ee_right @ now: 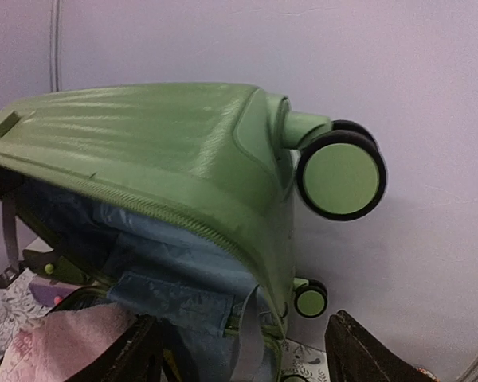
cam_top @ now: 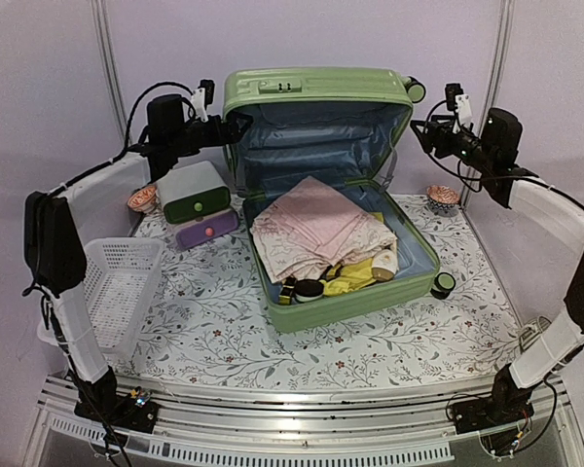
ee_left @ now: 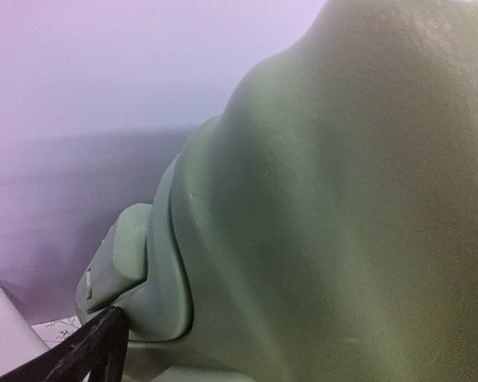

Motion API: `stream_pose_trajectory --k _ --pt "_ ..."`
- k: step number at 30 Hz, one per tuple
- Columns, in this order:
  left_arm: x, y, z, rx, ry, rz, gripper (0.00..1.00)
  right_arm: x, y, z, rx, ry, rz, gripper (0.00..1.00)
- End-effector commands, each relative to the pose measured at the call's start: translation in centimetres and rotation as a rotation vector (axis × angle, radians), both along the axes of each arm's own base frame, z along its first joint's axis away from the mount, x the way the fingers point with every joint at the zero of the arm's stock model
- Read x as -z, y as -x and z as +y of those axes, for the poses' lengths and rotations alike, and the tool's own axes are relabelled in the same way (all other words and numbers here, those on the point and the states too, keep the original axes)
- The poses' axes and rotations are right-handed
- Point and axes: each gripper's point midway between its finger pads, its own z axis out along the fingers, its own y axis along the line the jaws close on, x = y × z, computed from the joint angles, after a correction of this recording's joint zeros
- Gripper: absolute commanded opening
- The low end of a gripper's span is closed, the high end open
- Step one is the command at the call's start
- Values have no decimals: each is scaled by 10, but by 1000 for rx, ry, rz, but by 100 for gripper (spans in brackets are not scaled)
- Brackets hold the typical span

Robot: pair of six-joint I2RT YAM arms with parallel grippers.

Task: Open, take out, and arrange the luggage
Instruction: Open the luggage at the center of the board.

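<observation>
The light-green luggage (cam_top: 360, 304) lies open in the middle of the table with its lid (cam_top: 316, 92) standing upright at the back. Inside lie a folded pink cloth (cam_top: 316, 233), something yellow (cam_top: 355, 277) and a black round jar (cam_top: 309, 289). My left gripper (cam_top: 238, 125) is at the lid's upper left corner. In the left wrist view the green shell (ee_left: 342, 199) fills the middle and right of the frame and only one black finger (ee_left: 95, 350) shows. My right gripper (cam_top: 416, 129) hovers open just off the lid's right edge, near a wheel (ee_right: 340, 173). Its fingers (ee_right: 240, 322) hold nothing.
A white-and-green drawer box (cam_top: 195, 199) with a purple drawer (cam_top: 206, 232) stands left of the luggage. A white perforated basket (cam_top: 117, 282) sits at the table's left edge. Small cupcake-like items (cam_top: 143, 199) (cam_top: 443, 197) flank the case. The wall is close behind the lid.
</observation>
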Motion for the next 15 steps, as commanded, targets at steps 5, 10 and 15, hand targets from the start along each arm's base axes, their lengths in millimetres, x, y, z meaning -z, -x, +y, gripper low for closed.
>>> stream_pose_trajectory --k 5,10,15 --pt "7 -1 -21 81 48 39 96 23 24 48 -149 119 57 41" --pt "4 1 -20 80 49 34 96 13 8 71 -176 135 55 5" --pt "4 4 -21 83 48 36 96 2 -13 98 -193 125 38 4"
